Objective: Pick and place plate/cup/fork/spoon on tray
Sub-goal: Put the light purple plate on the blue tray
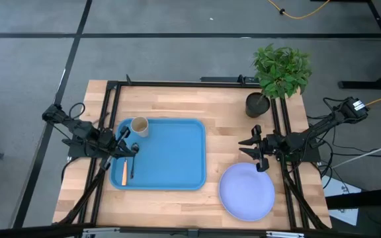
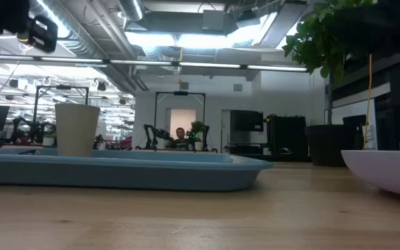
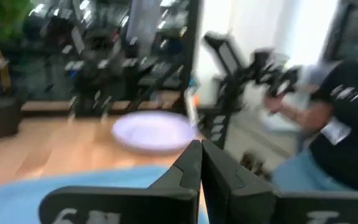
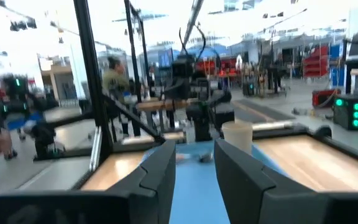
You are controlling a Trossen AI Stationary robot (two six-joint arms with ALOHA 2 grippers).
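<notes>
The blue tray (image 1: 170,155) lies on the wooden table, left of centre. The tan cup (image 1: 139,126) stands upright in its far left corner and also shows in the low view (image 2: 77,128). The orange-handled fork (image 1: 124,173) and the dark spoon (image 1: 131,168) lie side by side on the tray's left part, toward its near edge. The lavender plate (image 1: 247,192) rests on the table right of the tray. My left gripper (image 1: 128,143) is shut and empty over the tray's left edge, its fingers closed together in its wrist view (image 3: 201,163). My right gripper (image 1: 257,154) is open over the plate's far edge (image 4: 194,163).
A black pot with a green plant (image 1: 259,103) stands at the table's far right, just beyond my right gripper. Black frame rails run along both sides of the table. A person shows beyond the table in the left wrist view (image 3: 340,124). Bare wood lies between tray and plate.
</notes>
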